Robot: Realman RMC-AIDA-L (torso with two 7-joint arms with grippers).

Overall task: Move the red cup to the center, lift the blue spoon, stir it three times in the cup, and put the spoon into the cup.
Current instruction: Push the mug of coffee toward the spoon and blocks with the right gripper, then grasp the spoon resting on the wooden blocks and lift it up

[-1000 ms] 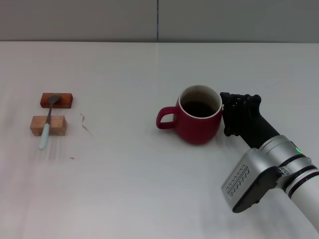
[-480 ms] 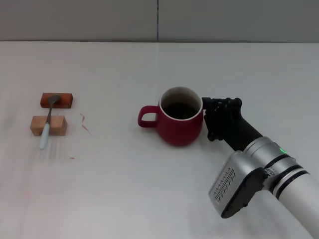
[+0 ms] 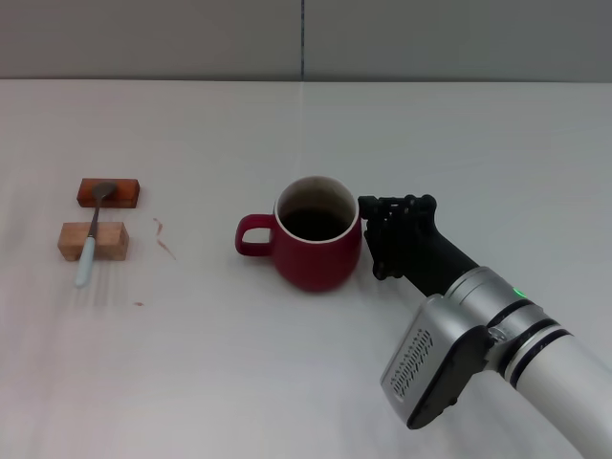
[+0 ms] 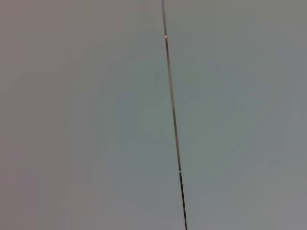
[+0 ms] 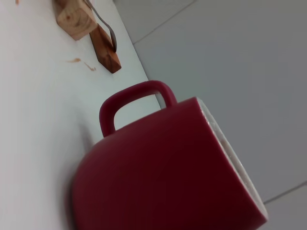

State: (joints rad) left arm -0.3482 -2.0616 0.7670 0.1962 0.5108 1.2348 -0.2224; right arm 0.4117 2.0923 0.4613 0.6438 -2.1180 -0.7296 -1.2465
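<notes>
- The right end effector (image 3: pixel 375 239) is set low on the desk (image 3: pixel 287 382), pressed against the side of the red cup (image 3: pixel 316 246) opposite the handle; its fingers are closed.
- This side-on contact is judged to suit a push or slide across the surface, not a lift: the cup stands upright with its base on the desk.
- The handle points toward the robot's left, away from the end effector, so the smooth round wall is what is met.
- The cup is seen as dark red and rounded, with one loop handle, a thin pale rim and a dark inside; in the right wrist view its wall (image 5: pixel 163 172) fills the lower middle of the field.
- The cup is placed roughly at the center of the desk, so the first step is judged near done or done.
- The blue spoon (image 3: pixel 93 236) lies well apart, on the robot's left, bridged across two wooden blocks (image 3: pixel 93 241): grey bowl on the darker far block, pale blue handle sloping over the lighter near block to the desk.
- The propping is judged to keep the stem off the surface for an easy pinch.
- The left end effector is not in view.
</notes>
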